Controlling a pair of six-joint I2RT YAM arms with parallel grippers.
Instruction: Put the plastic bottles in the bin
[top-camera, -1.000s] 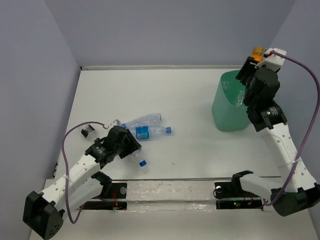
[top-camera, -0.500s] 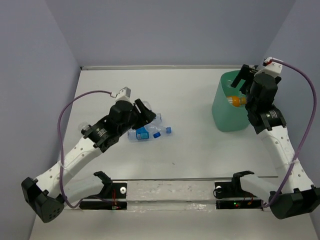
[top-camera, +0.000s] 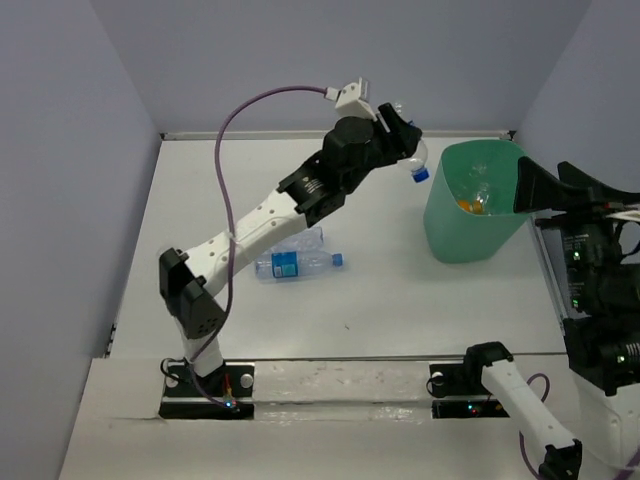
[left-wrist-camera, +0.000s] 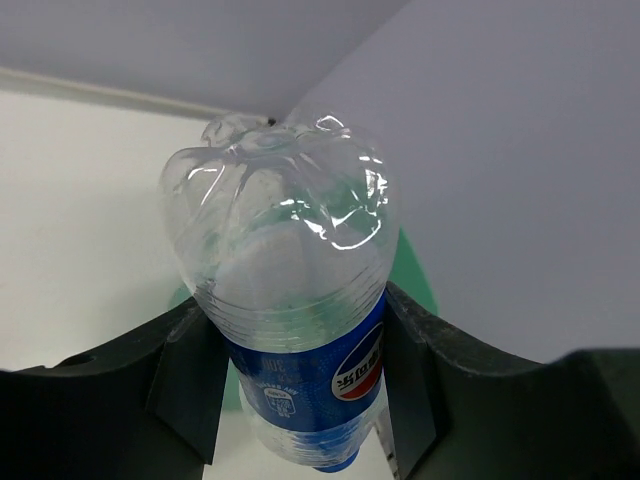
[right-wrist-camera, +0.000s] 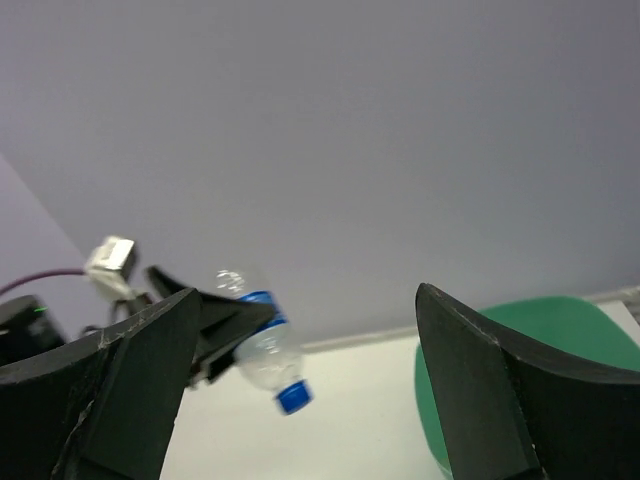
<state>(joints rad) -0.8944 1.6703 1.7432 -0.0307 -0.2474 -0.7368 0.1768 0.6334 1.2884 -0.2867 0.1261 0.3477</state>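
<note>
My left gripper (top-camera: 402, 138) is shut on a clear plastic bottle (top-camera: 414, 160) with a blue label and blue cap. It hangs cap-down in the air just left of the teal bin (top-camera: 448, 236). In the left wrist view the bottle (left-wrist-camera: 290, 300) fills the gap between both fingers, with the bin (left-wrist-camera: 412, 278) behind it. A short orange bottle (top-camera: 466, 205) lies inside the bin. Two more bottles (top-camera: 297, 264) lie on the table. My right gripper (top-camera: 560, 188) is open and empty at the bin's right. Its wrist view shows the held bottle (right-wrist-camera: 266, 350) and the bin (right-wrist-camera: 525, 325).
The left arm (top-camera: 270, 215) stretches diagonally across the table above the two lying bottles, one crumpled and clear (top-camera: 306, 240). Grey walls close in the back and both sides. The right arm's black housing (top-camera: 600, 300) sits at the right edge.
My left arm lifted a bottle off the table and swung it up and right to the bin. My right gripper opened, the orange bottle fell into the bin, and the gripper drew back to the right.
</note>
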